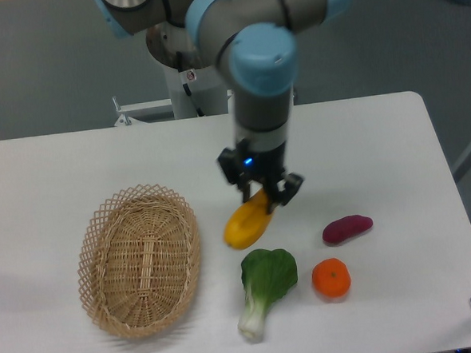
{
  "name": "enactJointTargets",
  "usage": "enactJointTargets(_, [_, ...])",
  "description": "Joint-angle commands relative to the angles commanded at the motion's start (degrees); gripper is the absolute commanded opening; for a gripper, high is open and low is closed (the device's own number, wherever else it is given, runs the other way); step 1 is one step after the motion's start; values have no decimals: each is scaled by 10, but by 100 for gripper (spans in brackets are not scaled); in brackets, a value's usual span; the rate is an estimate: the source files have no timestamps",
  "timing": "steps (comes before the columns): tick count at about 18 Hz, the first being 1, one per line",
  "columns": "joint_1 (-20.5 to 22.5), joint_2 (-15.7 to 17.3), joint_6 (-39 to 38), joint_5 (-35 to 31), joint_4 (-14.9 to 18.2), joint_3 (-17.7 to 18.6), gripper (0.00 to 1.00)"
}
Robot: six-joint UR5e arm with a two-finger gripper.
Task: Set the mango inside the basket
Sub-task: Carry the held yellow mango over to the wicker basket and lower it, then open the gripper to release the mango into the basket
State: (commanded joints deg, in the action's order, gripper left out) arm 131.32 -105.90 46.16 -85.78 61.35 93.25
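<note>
Above the white counter (75, 162) we see the mango (245, 224) held right of the basket (141, 261), near it but apart. The arm stands vertical, wrist pointing straight down, so the claw (262, 200) meets the fruit's upper end squarely. The claw's fingers straddle that end; the fruit is clamped and lifted.
</note>
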Motion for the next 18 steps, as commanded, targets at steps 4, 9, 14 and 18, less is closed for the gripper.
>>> enactJointTargets(4, [-42,-25,-16,-4,-8,3,42])
enactJointTargets(9, [-77,-51,-15,-4,-11,10,42])
enactJointTargets(14, [-101,-76,-14,-5,-36,13,42])
enactJointTargets(18, [-103,-81,-16,-4,-36,22,47])
